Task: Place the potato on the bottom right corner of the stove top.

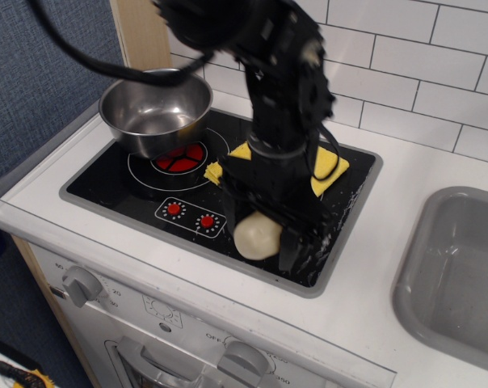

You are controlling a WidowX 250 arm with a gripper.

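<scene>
tool (260, 236): clamped on the potato (256, 237), arm coming down from the far side
potato: held in the tool over the near right part of the stove top (147, 194), close above the glass; can't tell if touching
bowl (156, 109): steel, on the far left burner
cloth (329, 168): yellow, mid stove top, mostly hidden behind the arm
knobs (189, 215): two red, near edge, left of the potato
sink (458, 275): grey, right side of the counter (389, 194)
</scene>
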